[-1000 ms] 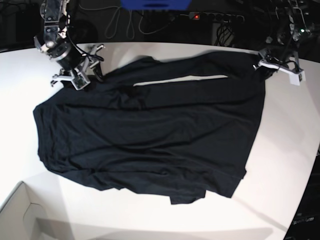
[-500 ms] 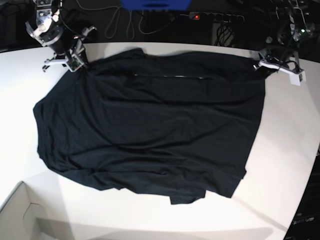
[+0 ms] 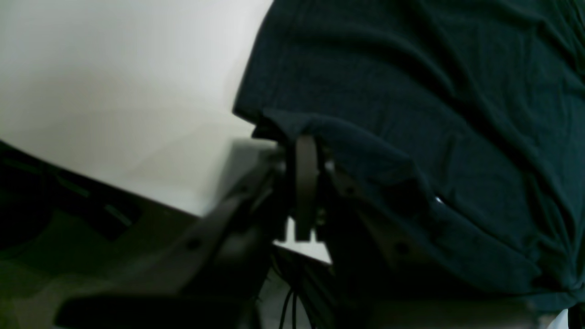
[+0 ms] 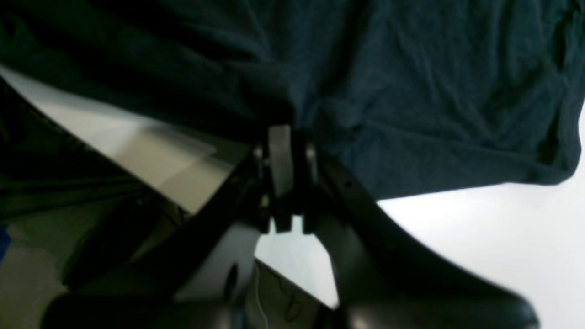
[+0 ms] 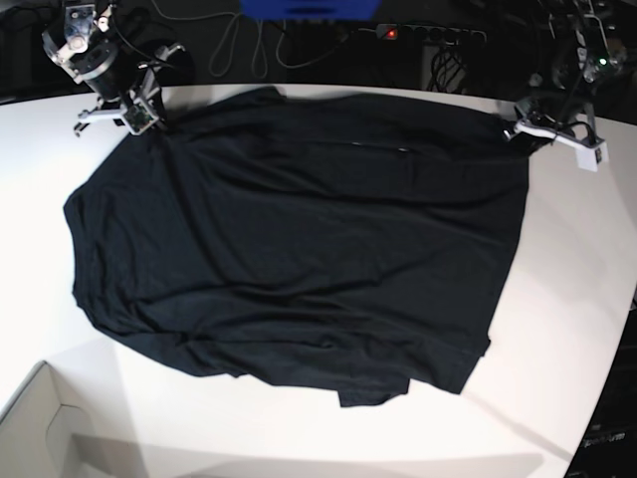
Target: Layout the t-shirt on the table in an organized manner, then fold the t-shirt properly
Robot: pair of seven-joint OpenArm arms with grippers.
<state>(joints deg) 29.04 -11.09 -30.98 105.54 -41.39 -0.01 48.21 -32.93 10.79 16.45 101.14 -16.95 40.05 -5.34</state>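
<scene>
The black t-shirt (image 5: 299,239) lies spread and wrinkled across the white table (image 5: 557,299), its far edge drawn out between both arms. At the far left corner my right gripper (image 5: 147,112) is shut on the t-shirt's edge. The right wrist view shows its fingers (image 4: 279,151) pinched together with fabric (image 4: 411,91) bunched at their tips. At the far right corner my left gripper (image 5: 517,127) is shut on the other corner. In the left wrist view the closed fingers (image 3: 305,173) hold a fold of the cloth (image 3: 411,114).
A pale cardboard box corner (image 5: 45,428) sits at the near left. Cables and a power strip (image 5: 428,35) run behind the table's far edge, beside a blue object (image 5: 309,8). The table's curved edge falls away at the right (image 5: 622,349).
My right gripper has moved further to the far left, closing on the shirt's corner and pulling it. The folded top edge has flattened and the white gap closed. The left arm has stayed put.
</scene>
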